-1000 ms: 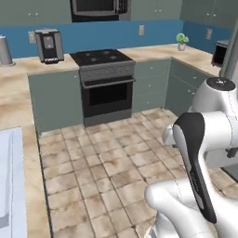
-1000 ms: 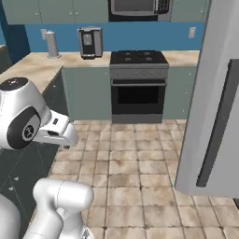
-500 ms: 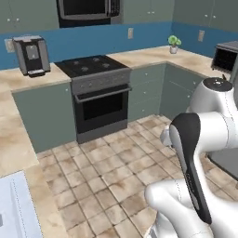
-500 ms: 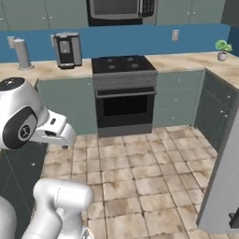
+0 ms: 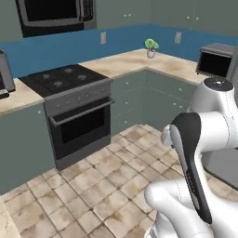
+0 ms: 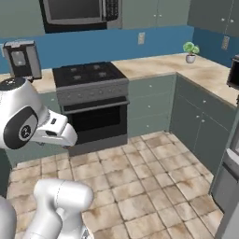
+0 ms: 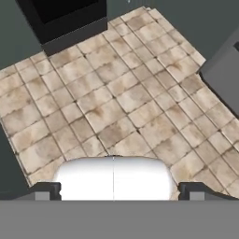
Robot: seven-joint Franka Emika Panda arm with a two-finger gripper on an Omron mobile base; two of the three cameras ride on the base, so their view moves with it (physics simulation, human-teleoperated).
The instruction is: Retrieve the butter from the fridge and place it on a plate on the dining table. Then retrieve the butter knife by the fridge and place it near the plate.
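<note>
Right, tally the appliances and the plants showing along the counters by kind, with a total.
Stove with oven: 1
Microwave: 1
Coffee maker: 1
Toaster oven: 1
Potted plant: 1
Total: 5

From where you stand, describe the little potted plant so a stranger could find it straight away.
Follow the blue backsplash wall right of the black stove to the corner of the beige marbled counter. There stands the potted plant: green leaves in a small white pot, the only green thing on the counter.
</note>
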